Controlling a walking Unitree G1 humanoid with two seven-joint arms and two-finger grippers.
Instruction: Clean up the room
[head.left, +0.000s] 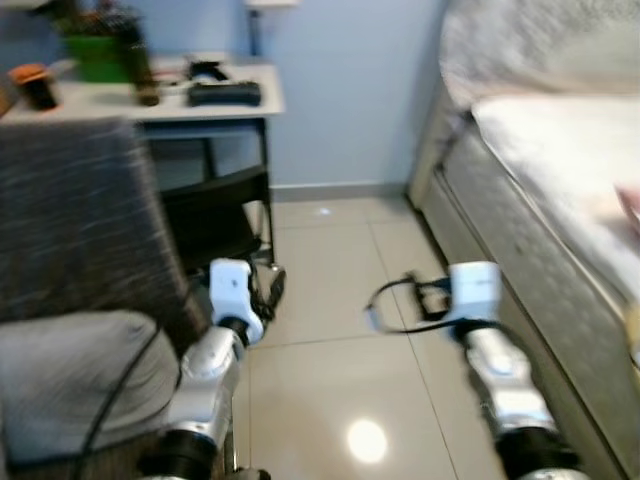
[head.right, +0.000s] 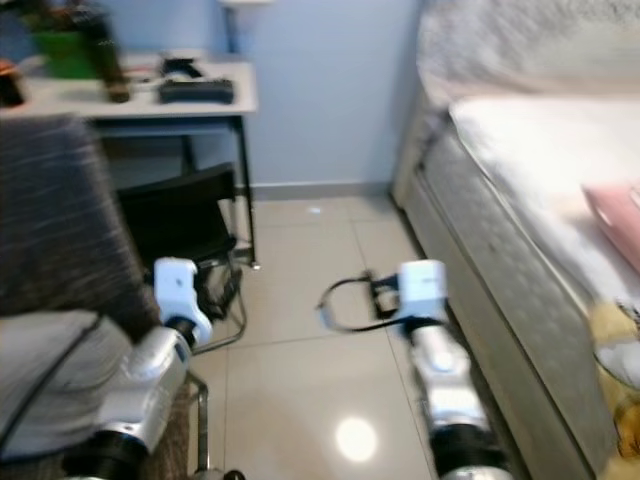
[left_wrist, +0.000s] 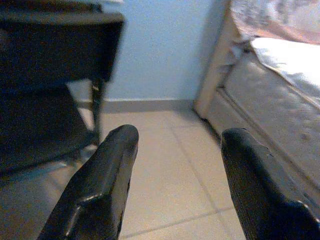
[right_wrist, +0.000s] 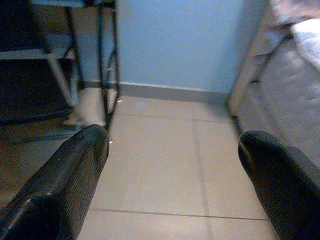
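Note:
My left gripper (head.left: 268, 290) hangs over the tiled floor beside a black chair; in the left wrist view its fingers (left_wrist: 117, 165) stand apart, open and empty. My right gripper (head.left: 415, 298) is held out over the floor close to the bed's side, open too, with nothing between the fingers (right_wrist: 75, 170). On the white desk (head.left: 265, 100) at the back left lie a dark bottle (head.left: 143, 70), a green box (head.left: 97, 55), a black object (head.left: 224, 93) and an orange-topped cup (head.left: 35, 85). A pink item (head.right: 615, 215) lies on the bed.
The bed (head.left: 540, 200) runs along the right side, its mattress edge near my right arm. A chair draped with a grey-brown cloth (head.left: 70, 210) fills the left foreground, and a black chair (head.left: 215, 215) is tucked under the desk. Glossy tiles (head.left: 340, 380) stretch to the blue wall.

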